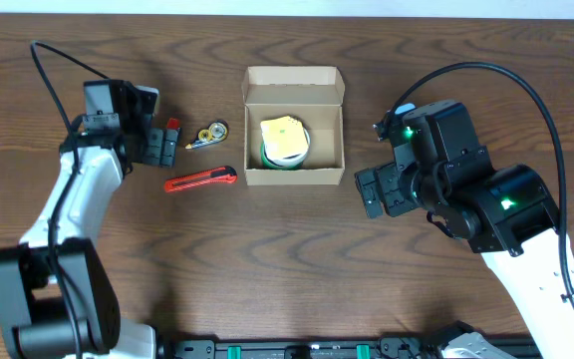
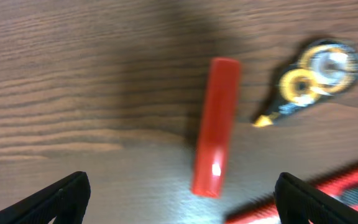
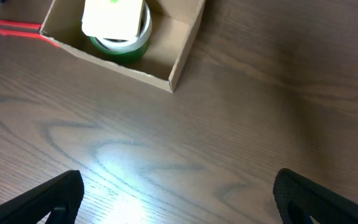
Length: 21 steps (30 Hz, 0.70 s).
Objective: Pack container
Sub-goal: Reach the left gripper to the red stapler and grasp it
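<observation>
Left tool spread wide above red stick, left of box | right tool spread, empty, right of box | box open between tools, tape roll and notes inside | risk: a skewed pinch may skid the stick toward the cutter.

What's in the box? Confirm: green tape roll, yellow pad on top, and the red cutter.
Not the red cutter: it lies on the table outside the container. The green tape roll with the yellow pad on top is inside, as the overhead view shows.
</observation>
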Motion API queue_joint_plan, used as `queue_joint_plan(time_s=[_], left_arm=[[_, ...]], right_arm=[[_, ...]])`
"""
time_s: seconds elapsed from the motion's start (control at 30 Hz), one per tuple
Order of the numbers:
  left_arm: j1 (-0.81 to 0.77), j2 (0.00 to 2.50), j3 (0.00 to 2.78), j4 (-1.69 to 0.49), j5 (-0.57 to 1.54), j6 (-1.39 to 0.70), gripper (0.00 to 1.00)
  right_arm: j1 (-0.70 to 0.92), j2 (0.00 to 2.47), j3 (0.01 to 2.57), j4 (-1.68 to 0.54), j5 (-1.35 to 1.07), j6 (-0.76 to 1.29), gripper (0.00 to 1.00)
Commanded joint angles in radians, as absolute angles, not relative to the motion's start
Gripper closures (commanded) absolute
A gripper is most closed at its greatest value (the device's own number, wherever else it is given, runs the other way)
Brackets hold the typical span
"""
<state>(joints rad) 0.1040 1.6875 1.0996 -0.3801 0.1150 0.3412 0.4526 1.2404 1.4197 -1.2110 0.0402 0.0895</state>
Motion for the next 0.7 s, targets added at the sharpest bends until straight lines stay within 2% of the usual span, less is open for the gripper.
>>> queue_joint_plan(time_s=[0.0,0.5,0.53,0.67], left_arm=[[0.113,1.735,1.128,-0.359,0.105,0.402,0.05],[0.109,1.844,1.128,-0.292,0.164,0.416,0.0],[0.107,1.847,1.128,-0.292,0.184,0.416,0.06],[0.089,1.86,1.128,-0.284,0.184,0.416,0.09]], right_arm=[[0.446,1.23,1.419,-1.212,0.041,0.073,0.01],[0.446,1.23,1.419,-1.212,0.041,0.073,0.01],[0.446,1.23,1.419,-1.212,0.041,0.073,0.01],[0.445,1.23,1.419,-1.212,0.041,0.073,0.01]])
